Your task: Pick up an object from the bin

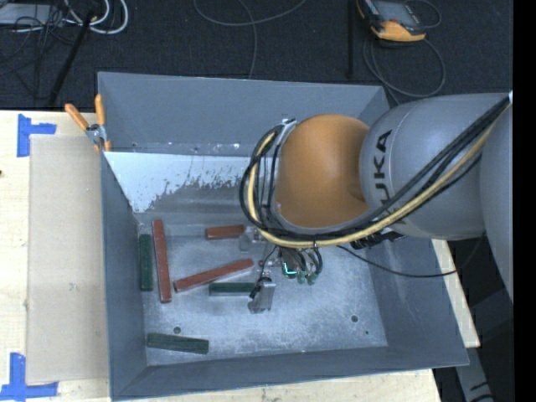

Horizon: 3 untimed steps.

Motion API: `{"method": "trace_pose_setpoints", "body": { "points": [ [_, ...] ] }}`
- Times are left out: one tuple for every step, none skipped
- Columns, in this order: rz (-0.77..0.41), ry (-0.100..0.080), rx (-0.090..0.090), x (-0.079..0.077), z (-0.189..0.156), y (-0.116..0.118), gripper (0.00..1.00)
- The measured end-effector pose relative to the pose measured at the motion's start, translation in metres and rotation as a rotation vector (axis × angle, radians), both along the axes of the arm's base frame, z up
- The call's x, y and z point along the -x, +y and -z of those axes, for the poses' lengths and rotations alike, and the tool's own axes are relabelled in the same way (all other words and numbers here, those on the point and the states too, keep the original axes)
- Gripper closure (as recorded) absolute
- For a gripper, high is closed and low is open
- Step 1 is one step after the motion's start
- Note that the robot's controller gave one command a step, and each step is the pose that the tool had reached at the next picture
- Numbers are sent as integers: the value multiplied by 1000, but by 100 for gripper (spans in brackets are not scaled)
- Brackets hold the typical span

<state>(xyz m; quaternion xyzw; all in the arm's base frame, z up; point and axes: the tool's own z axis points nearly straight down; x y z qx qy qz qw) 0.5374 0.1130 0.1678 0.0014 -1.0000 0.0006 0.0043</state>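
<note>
Camera view. Tool (261, 295): low over the floor of the grey bin (368, 312), near its centre; whether spread or pressed together cannot be told. Short dark green bar (228, 289): lying flat at the tool's 9 o'clock, near end reaching the tool. Slanted red-brown bar (209, 276): just beside it, 10 o'clock. Long dark green bar (177, 342): 8 o'clock, well apart.

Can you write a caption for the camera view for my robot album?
Robot tool low in the bin, beside a green stick and a red stick.

Arm (435, 166) in from right; orange wrist cover (322, 170) facing up.
</note>
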Motion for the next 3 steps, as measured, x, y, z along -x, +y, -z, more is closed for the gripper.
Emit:
{"method": "trace_pose_setpoints", "body": {
  "points": [
    [54,-8,-1,-3,101,16,0],
    [58,-17,-3,-7,94,16,100],
    [-35,-17,-3,-5,-47,11,100]
  ]
}}
